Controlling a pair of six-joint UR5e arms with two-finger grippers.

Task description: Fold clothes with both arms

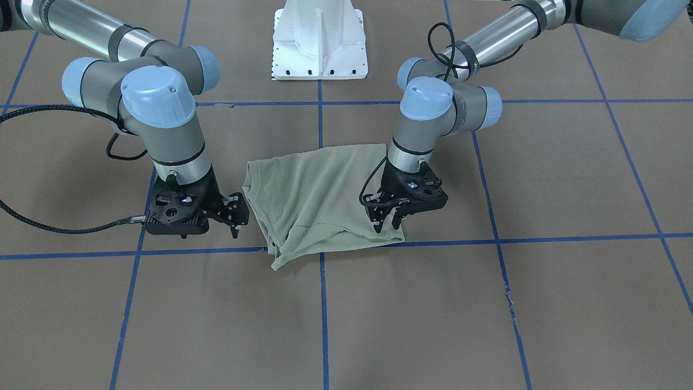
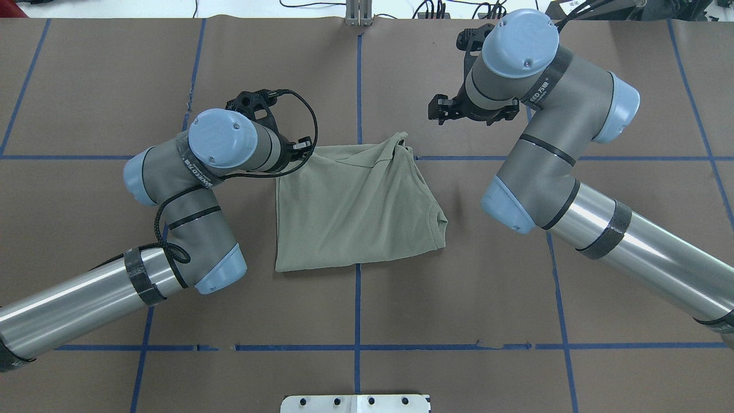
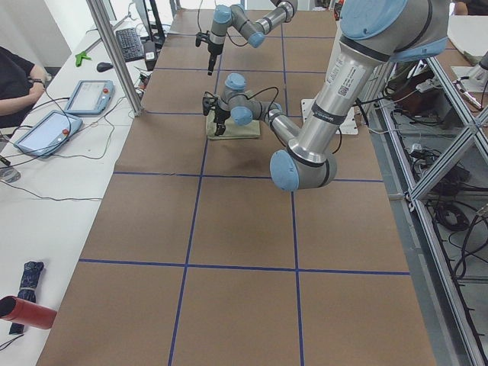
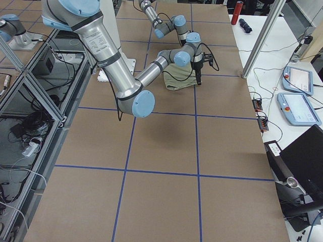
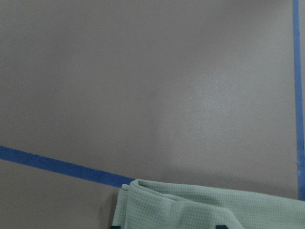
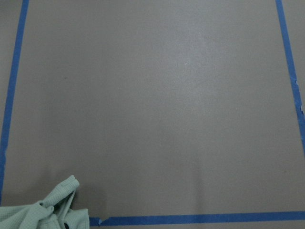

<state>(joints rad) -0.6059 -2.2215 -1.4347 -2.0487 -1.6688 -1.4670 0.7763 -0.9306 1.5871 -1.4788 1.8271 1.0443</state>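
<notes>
The left gripper (image 1: 387, 222) hangs, jaws spread, over the folded shirt's (image 1: 319, 200) far left corner, probably to pinch it, while the right gripper (image 1: 238, 216) hangs beside the shirt's right edge, its jaws wide open.

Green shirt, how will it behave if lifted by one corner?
Probably floppy: the shirt lies in soft folds, so layers would likely drape open. Looks thin knit, likely light. Pushing probably bunches it, as at its rumpled corner.

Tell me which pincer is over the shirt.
The left pincer: it hangs over a corner of the green shirt. The right pincer is beside the shirt, over the brown table.
</notes>
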